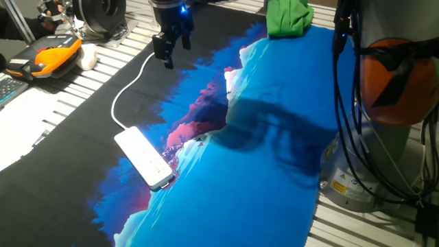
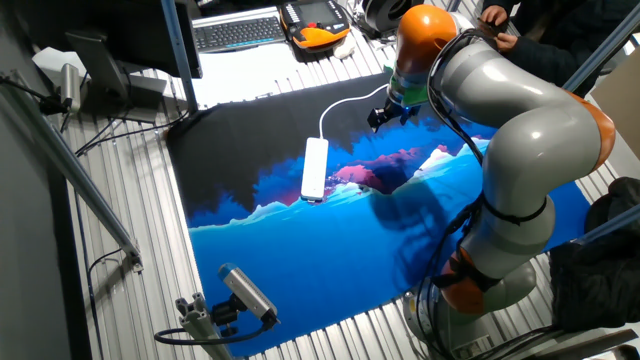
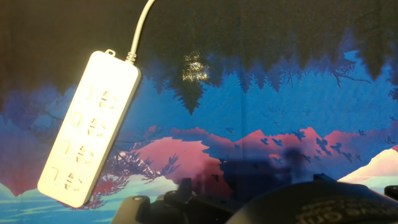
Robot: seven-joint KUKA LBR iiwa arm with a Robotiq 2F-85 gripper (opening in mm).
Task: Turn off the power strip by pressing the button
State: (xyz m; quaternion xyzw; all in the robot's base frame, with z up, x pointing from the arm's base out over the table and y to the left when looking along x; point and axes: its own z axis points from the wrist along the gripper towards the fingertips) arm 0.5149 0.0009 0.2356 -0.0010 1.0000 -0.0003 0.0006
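Observation:
The white power strip (image 1: 143, 158) lies flat on the printed mat, its thin white cord (image 1: 127, 86) curving away toward the back. In the other fixed view the power strip (image 2: 315, 168) sits left of the hand. My gripper (image 1: 171, 51) hangs in the air well behind the strip, over the blue and pink part of the mat, touching nothing. The gripper (image 2: 383, 118) shows as a small dark shape, and one view shows a gap between its fingertips. In the hand view the power strip (image 3: 90, 127) lies at the left, sockets up. I cannot make out its button.
The mat (image 1: 274, 137) is black at the back and blue with pink mountains in front. An orange-and-black tool (image 1: 55, 55) rests at the far left. A green cloth (image 1: 288, 17) lies at the back. The arm's base (image 1: 391, 103) stands at the right. A keyboard (image 2: 240, 32) lies beyond the mat.

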